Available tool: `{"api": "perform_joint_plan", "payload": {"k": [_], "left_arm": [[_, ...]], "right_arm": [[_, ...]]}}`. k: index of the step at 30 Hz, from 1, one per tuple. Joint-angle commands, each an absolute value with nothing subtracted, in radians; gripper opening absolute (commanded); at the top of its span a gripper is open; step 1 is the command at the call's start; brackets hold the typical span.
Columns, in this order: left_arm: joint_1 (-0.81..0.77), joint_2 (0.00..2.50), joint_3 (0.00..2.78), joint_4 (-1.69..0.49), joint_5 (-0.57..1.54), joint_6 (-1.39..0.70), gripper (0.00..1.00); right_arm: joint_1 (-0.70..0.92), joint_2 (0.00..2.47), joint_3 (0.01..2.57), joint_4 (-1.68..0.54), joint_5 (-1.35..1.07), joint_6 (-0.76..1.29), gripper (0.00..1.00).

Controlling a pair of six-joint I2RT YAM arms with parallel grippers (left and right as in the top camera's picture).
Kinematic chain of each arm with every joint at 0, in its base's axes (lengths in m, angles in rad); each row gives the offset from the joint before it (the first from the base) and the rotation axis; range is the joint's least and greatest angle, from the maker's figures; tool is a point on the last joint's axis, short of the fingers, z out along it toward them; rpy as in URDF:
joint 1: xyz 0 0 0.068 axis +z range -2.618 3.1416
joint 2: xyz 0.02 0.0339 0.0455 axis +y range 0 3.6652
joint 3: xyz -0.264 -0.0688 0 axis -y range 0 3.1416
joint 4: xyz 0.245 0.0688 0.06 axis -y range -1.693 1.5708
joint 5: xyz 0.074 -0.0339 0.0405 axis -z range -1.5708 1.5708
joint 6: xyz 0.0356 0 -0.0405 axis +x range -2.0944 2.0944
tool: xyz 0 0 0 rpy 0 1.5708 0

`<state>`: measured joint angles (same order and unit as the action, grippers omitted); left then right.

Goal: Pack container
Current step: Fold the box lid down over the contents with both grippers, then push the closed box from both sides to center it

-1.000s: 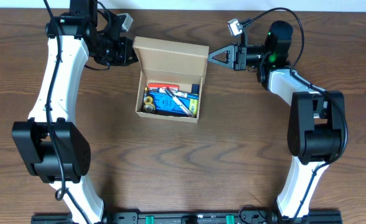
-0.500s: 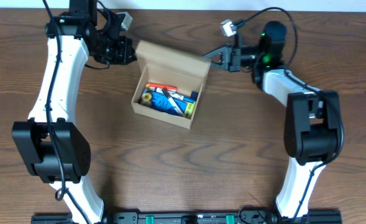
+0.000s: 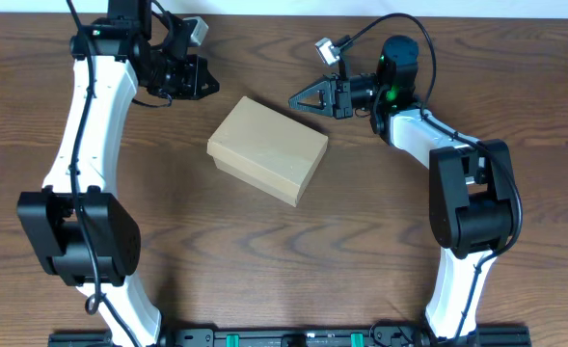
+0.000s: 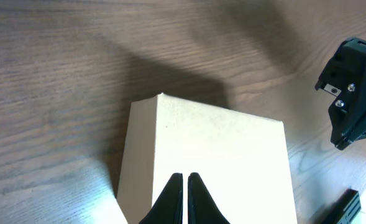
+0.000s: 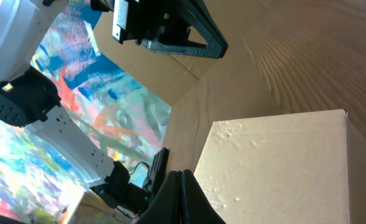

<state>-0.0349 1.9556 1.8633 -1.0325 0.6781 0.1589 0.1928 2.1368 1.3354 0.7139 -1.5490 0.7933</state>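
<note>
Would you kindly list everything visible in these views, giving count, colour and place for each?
container: one, tan-brown cardboard, lid shut, lying askew mid-table between the grippers.
table: one, dark brown wood grain, under everything.
patterned backdrop: one, multicoloured, beyond the table in the right wrist view; what it is, unclear.
base rail: one, black with green bits, at the near edge.
left arm: one, white and black, left side.
right arm: one, white and black, right side.
left gripper: one, black, shut, empty, by the container's far-left corner.
right gripper: one, black, shut, empty, by its far-right corner.
</note>
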Motion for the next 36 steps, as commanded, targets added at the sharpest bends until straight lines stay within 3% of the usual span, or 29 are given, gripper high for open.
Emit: {"api": "perform_joint_plan", "payload": {"k": [1, 9, 12, 17, 27, 36], "left_arm": [[-0.032, 1.920, 1.882, -1.064, 0.690, 0.177, 0.06], [-0.044, 1.921, 1.880, -1.177, 0.639, 0.227, 0.06], [-0.067, 1.921, 1.880, -1.201, 0.645, 0.288, 0.06], [-0.111, 1.926, 1.877, -1.195, 0.540, 0.294, 0.06], [-0.123, 1.926, 1.723, -1.120, 0.532, 0.300, 0.06], [-0.124, 1.926, 1.603, -1.084, 0.525, 0.283, 0.06]], "right_arm": [[0.184, 2.145, 1.332, 0.728, -1.533, 0.835, 0.01], [0.136, 2.144, 1.334, 0.702, -1.235, 0.965, 0.01], [0.127, 2.137, 1.336, 0.515, -1.074, 0.885, 0.02], [0.133, 2.125, 1.378, 0.017, -0.691, 0.665, 0.02], [0.185, 1.887, 1.504, -0.402, -0.493, 0.360, 0.01], [0.301, 1.689, 1.486, -0.750, -0.419, 0.227, 0.02]]}}
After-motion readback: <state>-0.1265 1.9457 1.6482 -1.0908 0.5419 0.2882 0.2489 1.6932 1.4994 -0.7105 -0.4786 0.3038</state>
